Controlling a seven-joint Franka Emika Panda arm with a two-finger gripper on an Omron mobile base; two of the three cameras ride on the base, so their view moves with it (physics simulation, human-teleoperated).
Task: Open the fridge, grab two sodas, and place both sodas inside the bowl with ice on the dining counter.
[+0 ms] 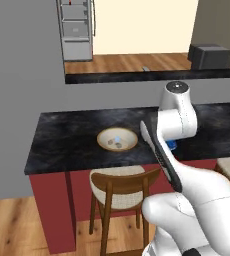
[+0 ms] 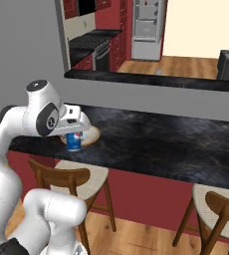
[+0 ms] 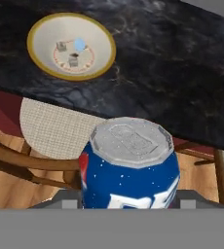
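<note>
My gripper (image 2: 72, 130) is shut on a soda, a blue can (image 3: 128, 168) with a silver top, held upright. A sliver of the can (image 1: 172, 145) peeks out behind my arm. It hangs low over the front edge of the dining counter (image 1: 67, 135), to the right of the bowl with ice (image 1: 117, 139). The tan-rimmed bowl (image 3: 71, 46) holds a few small cubes and no can. From the right base view the bowl (image 2: 92, 133) is partly hidden behind the can (image 2: 74, 142). The fridge (image 1: 77, 30) stands far back beyond the pass-through, its shelves showing.
Wooden stools with woven seats (image 1: 118, 187) (image 2: 218, 209) stand under the counter's front edge. A narrower black slab (image 1: 152, 76) runs behind the counter, with a dark boxy thing beyond it at the right. A grey wall (image 1: 22, 75) rises on the left.
</note>
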